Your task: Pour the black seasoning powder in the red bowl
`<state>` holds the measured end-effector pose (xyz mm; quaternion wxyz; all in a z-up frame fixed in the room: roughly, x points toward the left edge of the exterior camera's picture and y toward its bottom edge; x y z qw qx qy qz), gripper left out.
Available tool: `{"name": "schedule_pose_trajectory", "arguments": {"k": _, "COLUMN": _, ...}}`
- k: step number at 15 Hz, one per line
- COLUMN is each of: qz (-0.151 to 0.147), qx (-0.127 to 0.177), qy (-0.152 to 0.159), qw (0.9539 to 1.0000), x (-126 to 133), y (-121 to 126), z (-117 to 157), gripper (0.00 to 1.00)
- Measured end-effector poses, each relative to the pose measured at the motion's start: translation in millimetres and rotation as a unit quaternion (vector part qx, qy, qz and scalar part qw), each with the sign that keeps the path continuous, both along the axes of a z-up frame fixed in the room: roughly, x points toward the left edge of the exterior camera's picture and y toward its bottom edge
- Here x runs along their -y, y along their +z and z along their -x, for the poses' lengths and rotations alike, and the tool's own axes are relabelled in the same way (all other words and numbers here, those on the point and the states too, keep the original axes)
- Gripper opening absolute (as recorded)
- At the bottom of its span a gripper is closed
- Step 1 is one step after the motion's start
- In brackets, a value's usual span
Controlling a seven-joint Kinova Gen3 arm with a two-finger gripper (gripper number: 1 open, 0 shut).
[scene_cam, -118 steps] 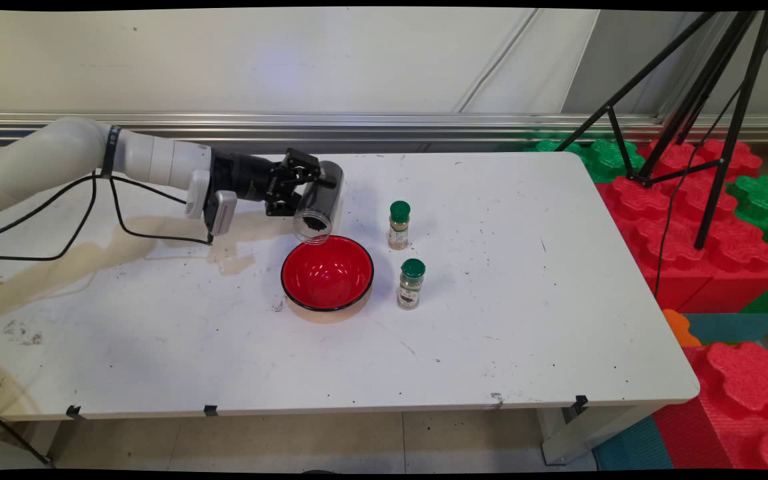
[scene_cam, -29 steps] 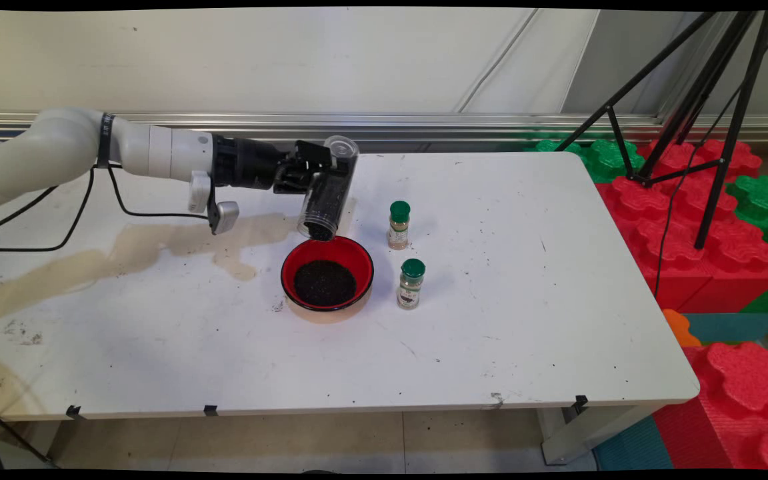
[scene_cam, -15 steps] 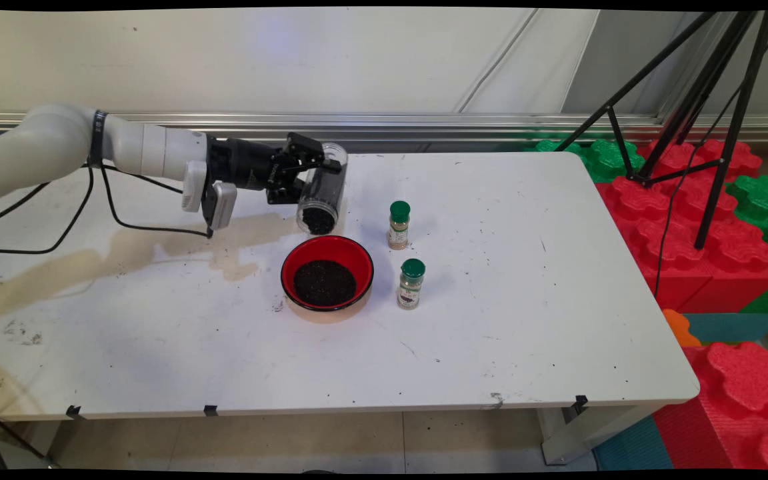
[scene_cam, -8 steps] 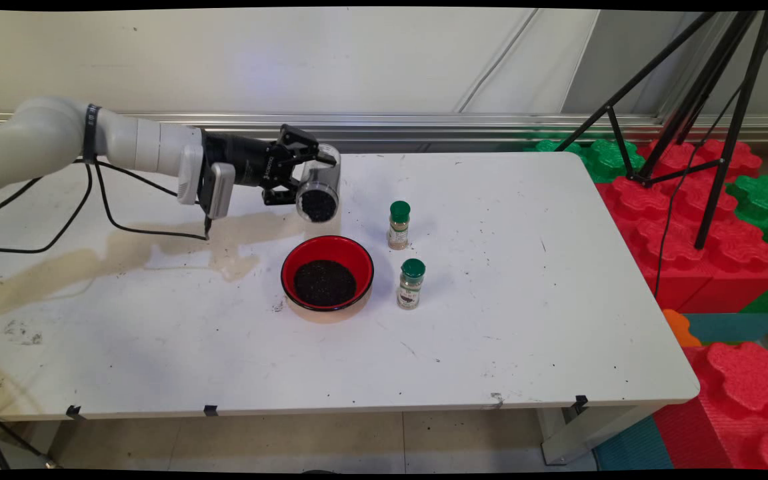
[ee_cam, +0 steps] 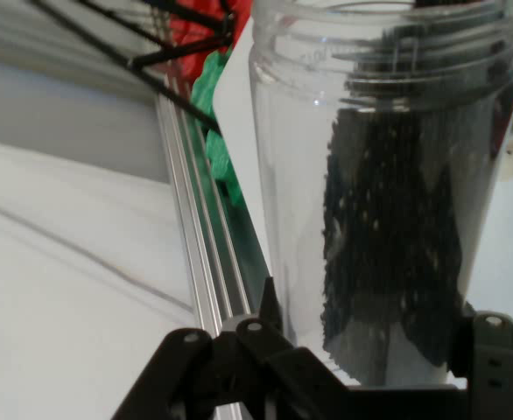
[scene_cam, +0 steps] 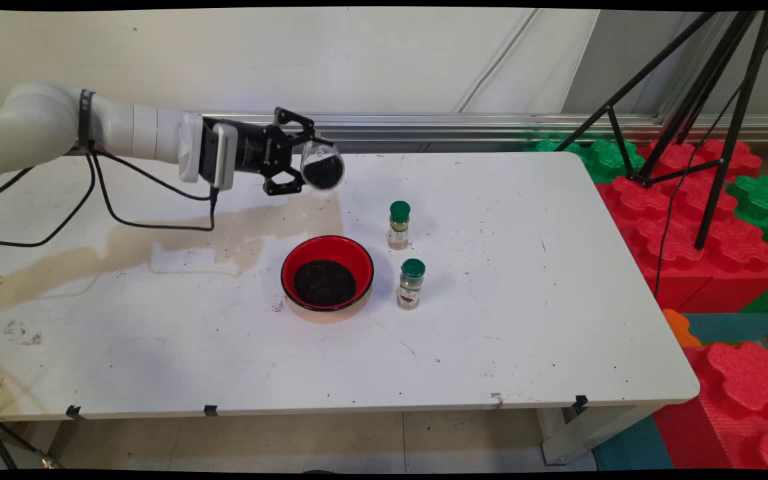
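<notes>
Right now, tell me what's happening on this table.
The black two-finger gripper of the white arm holds a clear plastic jar partly filled with dark granules, lying roughly on its side in the air above the far part of the white table, its open mouth facing the camera. Below and nearer sits a red bowl with a black rim holding a heap of the same dark granules. Two small green-capped spice bottles stand upright just right of the bowl.

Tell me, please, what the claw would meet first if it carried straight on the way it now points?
The table top, probably. The claw, shut on the clear jar, points to the picture's right and slants down to the table top, somewhere near the spice bottles, though depth is unclear.
</notes>
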<state>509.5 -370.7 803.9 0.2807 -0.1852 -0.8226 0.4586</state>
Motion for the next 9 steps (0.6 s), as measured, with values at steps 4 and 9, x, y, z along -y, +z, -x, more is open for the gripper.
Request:
{"name": "schedule_pose_trajectory", "arguments": {"k": 4, "qz": -0.035, "qx": -0.050, "qy": 0.037, "qw": 0.9975, "x": 4.0, "y": 9.5, "z": -0.2, "gripper": 0.00}}
{"name": "schedule_pose_trajectory", "arguments": {"k": 9, "qz": -0.101, "qx": -0.124, "qy": 0.089, "qw": 0.9831, "x": 8.1, "y": 18.2, "z": -0.2, "gripper": 0.00}}
